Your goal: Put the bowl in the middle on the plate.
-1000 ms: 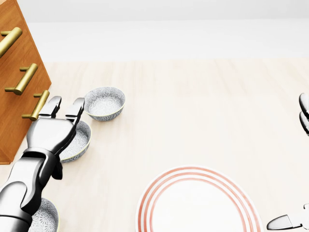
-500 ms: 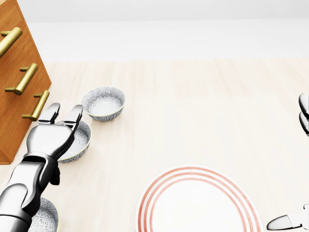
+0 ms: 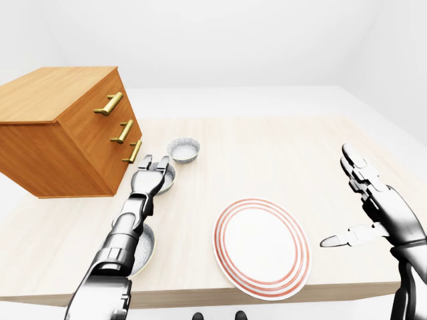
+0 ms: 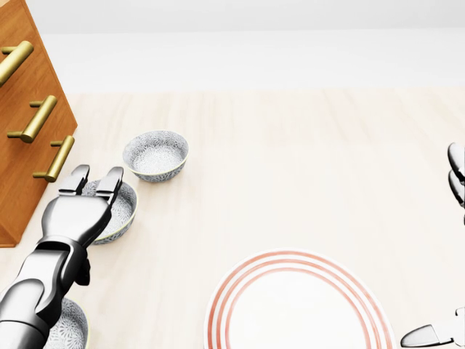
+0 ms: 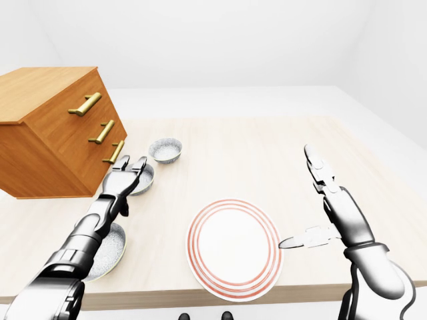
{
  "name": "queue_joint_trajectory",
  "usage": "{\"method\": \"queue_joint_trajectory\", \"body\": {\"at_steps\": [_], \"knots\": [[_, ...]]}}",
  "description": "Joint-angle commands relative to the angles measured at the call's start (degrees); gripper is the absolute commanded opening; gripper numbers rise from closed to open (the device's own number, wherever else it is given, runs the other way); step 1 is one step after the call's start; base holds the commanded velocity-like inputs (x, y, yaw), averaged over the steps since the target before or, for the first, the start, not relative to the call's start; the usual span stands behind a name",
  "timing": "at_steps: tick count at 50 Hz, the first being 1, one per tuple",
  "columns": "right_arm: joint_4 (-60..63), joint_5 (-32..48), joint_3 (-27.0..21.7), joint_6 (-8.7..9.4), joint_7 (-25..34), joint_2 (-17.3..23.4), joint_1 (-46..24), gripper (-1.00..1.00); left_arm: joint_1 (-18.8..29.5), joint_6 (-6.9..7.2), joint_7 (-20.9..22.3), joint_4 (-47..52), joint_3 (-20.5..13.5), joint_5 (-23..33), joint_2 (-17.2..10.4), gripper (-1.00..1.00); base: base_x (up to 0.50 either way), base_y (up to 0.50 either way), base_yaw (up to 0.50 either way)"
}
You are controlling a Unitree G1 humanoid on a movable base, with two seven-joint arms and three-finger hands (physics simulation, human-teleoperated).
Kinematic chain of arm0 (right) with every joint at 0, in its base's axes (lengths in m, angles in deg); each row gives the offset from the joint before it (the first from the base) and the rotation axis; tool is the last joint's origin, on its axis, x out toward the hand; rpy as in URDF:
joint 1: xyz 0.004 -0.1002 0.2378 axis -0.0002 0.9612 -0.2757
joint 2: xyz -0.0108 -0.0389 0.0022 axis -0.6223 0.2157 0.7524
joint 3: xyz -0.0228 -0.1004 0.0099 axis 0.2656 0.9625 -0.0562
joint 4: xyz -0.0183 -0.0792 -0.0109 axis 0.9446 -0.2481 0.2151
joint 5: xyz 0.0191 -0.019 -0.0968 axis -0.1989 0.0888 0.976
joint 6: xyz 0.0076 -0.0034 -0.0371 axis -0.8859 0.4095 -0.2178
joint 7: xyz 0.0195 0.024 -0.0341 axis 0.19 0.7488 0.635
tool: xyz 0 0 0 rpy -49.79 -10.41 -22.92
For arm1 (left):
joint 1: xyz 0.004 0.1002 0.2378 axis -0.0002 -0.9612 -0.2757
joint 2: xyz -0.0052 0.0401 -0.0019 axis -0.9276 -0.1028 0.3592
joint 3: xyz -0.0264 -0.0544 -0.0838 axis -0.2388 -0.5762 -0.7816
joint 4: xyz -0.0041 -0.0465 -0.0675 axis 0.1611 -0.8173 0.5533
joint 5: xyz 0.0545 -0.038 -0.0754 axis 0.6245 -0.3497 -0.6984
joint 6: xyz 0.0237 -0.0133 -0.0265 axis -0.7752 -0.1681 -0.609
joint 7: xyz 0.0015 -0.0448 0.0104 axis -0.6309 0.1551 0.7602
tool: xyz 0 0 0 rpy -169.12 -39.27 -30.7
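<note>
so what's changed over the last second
The left hand drew back toward the bottom of the head view. Its open fingers now end at the upper rim of the middle patterned grey bowl, no longer beside the upper patterned grey bowl. Nothing was gripped or released. Both bowls, the red-ringed white plate and the right hand stayed put.
</note>
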Motion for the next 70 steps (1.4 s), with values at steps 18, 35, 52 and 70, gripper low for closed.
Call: {"method": "queue_joint_trajectory", "body": {"at_steps": [18, 35, 52, 70], "knots": [[-0.1, 0.1, 0.1, 0.00, 0.1, 0.0, 0.0, 1.00, 2.3, 0.00, -3.4, -5.7, 1.0, -0.6, 0.3, 1.00, 0.00, 0.00, 0.00], [0.5, 0.0, 0.0, 0.00, 0.2, 0.0, 0.0, 1.00, 2.5, 0.00, -0.9, -5.7, 1.4, -1.0, 0.6, 1.00, 0.00, 0.00, 0.00], [-0.3, 0.1, 0.2, 0.00, 0.1, 0.0, 0.0, 1.00, 2.7, 0.00, -0.4, -6.9, 1.5, -1.1, 0.4, 1.00, 0.00, 0.00, 0.00], [0.6, 0.3, 0.1, 0.00, 0.3, -0.1, 0.1, 1.00, 1.9, 0.00, 1.9, -6.7, 1.5, -1.6, 0.4, 1.00, 0.00, 0.00, 0.00]]}}
